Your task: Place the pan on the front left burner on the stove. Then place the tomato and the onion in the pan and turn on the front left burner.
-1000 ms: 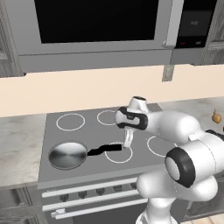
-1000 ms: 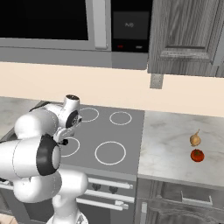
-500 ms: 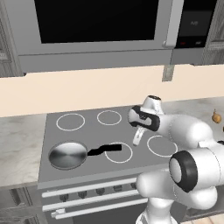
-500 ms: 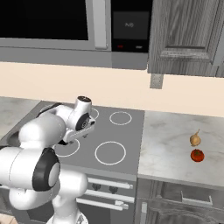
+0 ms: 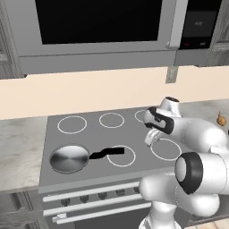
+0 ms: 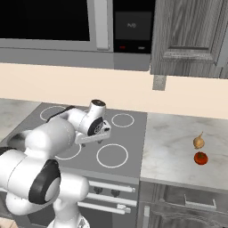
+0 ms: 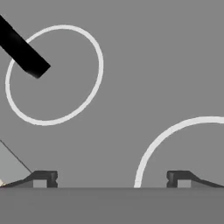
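The steel pan (image 5: 69, 159) sits over the front left burner of the grey stove (image 5: 89, 134), hiding that ring. Its black handle (image 5: 107, 153) points right across the front middle ring (image 5: 120, 155); the handle's end (image 7: 22, 50) also shows in the hand view. My gripper (image 5: 152, 137) (image 6: 92, 139) (image 7: 111, 179) hovers open and empty above the cooktop, between the front middle and front right rings, to the right of the handle. On the right counter the golden-tan onion (image 6: 198, 142) (image 5: 220, 120) lies just behind the red tomato (image 6: 201, 158).
Dark knobs (image 5: 103, 194) line the stove front above pale bar handles. A microwave (image 5: 98, 31) and a cabinet (image 6: 191, 35) hang above. My arm's white links (image 5: 197, 134) reach over the stove's right side. Marble counter (image 6: 178, 142) flanks the stove.
My gripper has swung right, away from the pan's handle, towards the front right ring. The pan has stayed on its burner.
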Motion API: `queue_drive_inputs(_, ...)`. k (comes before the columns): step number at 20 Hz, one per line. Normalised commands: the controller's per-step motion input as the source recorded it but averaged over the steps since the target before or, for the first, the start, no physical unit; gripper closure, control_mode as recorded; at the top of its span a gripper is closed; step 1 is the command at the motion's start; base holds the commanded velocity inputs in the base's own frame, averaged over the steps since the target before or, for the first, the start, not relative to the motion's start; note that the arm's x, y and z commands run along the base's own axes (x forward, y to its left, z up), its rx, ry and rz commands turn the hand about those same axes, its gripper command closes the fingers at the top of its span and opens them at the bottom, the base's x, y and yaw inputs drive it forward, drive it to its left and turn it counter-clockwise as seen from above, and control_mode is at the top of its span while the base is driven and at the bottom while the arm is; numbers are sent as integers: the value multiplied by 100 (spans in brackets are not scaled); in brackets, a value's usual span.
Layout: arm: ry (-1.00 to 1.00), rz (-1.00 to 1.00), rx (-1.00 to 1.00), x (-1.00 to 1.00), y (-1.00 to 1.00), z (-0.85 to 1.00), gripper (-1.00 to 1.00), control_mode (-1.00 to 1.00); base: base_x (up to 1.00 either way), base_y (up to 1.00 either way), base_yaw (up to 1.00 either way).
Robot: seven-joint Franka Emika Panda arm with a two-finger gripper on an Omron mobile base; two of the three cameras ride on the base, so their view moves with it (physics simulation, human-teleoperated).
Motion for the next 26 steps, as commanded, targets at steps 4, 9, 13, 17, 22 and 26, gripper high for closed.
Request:
queue_drive_inputs(4,10,-29,0,0,-60,0,-100,-100,0,0,0)
queue_drive_inputs(9,8,-29,0,1,-59,0,-100,-100,0,0,0)
queue_drive_inputs(13,1,-23,-1,3,-52,1,-100,-100,0,0,0)
queue_drive_inputs(17,-1,-11,0,0,-52,0,-100,-100,0,0,0)
queue_drive_inputs(22,-7,0,0,6,-62,-6,-100,-100,0,0,0)
queue_drive_inputs(26,-9,0,0,7,-58,-1,-100,-100,0,0,0)
